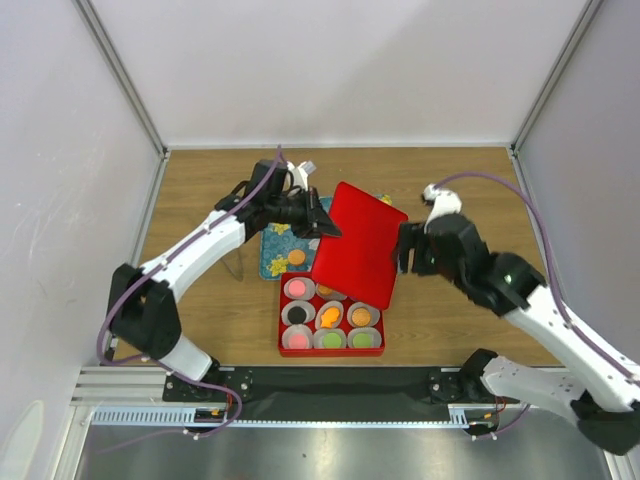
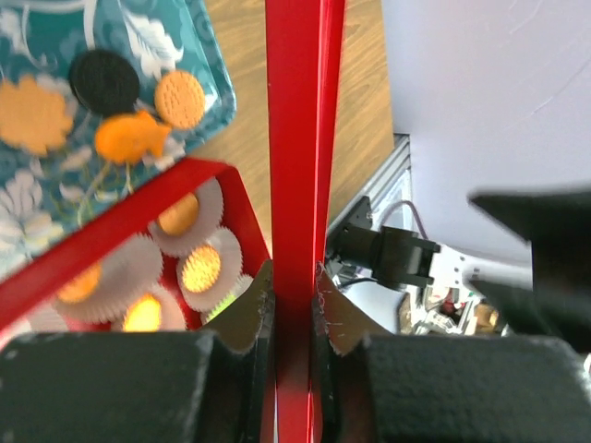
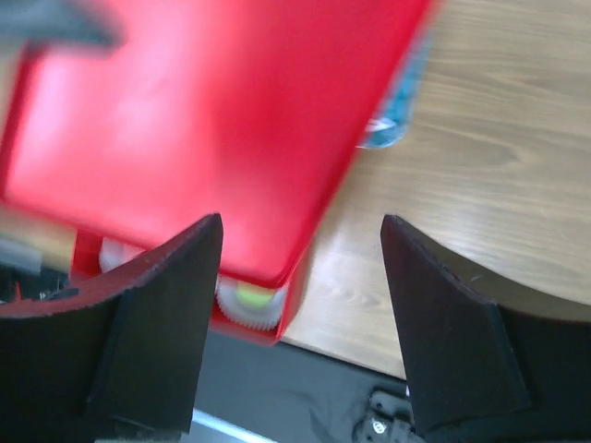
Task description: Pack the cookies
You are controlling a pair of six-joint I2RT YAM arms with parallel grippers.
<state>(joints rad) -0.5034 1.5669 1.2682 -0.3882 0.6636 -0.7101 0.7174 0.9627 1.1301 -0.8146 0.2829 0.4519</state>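
Note:
The red box [image 1: 331,351] holds white paper cups with cookies: pink [image 1: 297,289], black [image 1: 297,314], orange [image 1: 329,317] and green [image 1: 329,340]. A red lid [image 1: 358,245] hangs tilted over the box's far side. My left gripper [image 1: 325,225] is shut on the lid's left edge. In the left wrist view the lid's rim [image 2: 295,138] runs straight up between the pressed jaws of that gripper [image 2: 294,277]. My right gripper [image 1: 405,250] stands open just right of the lid, touching nothing. Its wrist view shows the lid [image 3: 203,120] ahead of the spread fingers [image 3: 302,231], with a green cookie [image 3: 249,297] under the lid's corner.
A teal flowered tray [image 1: 272,262] lies behind the box with loose cookies on it: a black one [image 2: 104,80], a round orange one [image 2: 179,99] and a fish-shaped orange one [image 2: 132,137]. A small clear object [image 1: 235,265] stands left of the tray. White walls enclose the wooden table.

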